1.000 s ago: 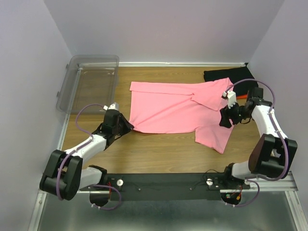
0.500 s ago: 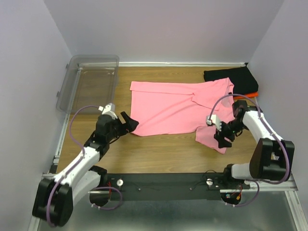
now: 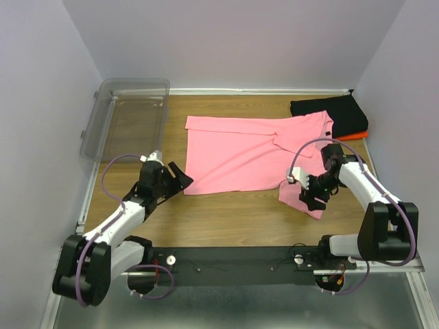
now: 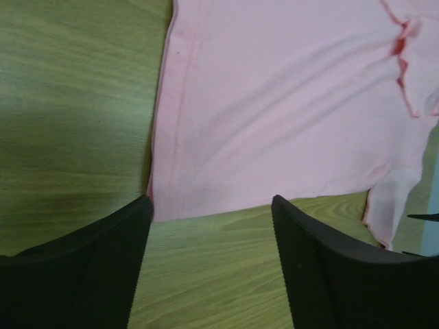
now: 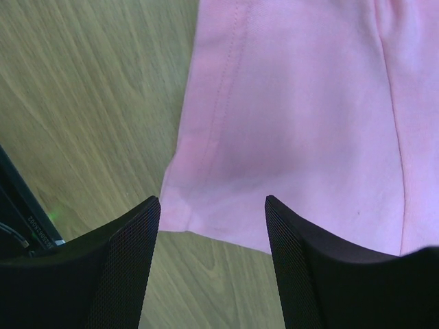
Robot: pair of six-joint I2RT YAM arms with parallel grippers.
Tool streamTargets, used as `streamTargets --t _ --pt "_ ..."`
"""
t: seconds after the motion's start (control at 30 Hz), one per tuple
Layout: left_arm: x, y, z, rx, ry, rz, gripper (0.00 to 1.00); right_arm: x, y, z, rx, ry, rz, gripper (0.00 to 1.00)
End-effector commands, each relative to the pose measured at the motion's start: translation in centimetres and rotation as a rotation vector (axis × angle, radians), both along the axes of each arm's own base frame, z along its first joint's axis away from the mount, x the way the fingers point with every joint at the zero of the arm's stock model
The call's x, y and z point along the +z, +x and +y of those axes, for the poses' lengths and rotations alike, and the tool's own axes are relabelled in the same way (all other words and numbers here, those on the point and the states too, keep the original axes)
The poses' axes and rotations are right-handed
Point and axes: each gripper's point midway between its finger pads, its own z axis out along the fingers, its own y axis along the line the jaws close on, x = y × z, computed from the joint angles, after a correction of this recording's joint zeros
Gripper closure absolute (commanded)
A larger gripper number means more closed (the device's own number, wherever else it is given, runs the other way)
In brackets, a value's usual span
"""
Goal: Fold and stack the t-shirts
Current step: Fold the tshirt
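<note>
A pink t-shirt [image 3: 240, 154] lay spread on the wooden worktop [image 3: 226, 212], its right side partly folded over. The left claw [image 3: 182, 175] was wide open and empty at the shirt's near left corner. The right claw [image 3: 310, 195], also wide open and empty, was over the shirt's near right edge. A folded black t-shirt [image 3: 329, 110] lay on an orange t-shirt [image 3: 353, 136] at the far right. A clear plastic bin [image 3: 127, 116] stood at the far left.

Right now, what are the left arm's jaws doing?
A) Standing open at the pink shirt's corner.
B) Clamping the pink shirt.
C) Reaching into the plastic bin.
A: the left wrist view shows the jaws apart over the table, with nothing pinched between them, at the corner of the pink shirt.
</note>
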Motion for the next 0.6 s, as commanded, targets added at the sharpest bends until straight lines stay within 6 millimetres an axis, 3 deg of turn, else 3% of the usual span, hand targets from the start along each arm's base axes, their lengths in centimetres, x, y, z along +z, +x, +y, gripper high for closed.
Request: streamTargets --t 0.0,0.2,0.3,0.47,0.57 --pt "-1.5 -0.9 0.2 -0.006 0.040 0.168 0.33 1.2 1.7 -0.7 -0.051 -0.045 -0.066 0.30" --pt "-3.7 -2.2 1.9 0.096 0.100 0.296 0.35 1.6 2.4 0.0 -0.082 -0.004 -0.063 0.30" --pt "-4.4 -3.0 1.6 0.084 0.093 0.339 0.35 1.6 2.6 0.2 -0.087 0.006 -0.066 0.30" --pt "-4.8 -2.4 1.2 0.079 0.102 0.359 0.36 1.6 2.8 0.4 -0.096 0.021 -0.063 0.30" --pt "-4.7 -1.4 0.7 0.075 0.101 0.355 0.50 1.6 2.8 0.5 -0.097 0.024 -0.062 0.30"
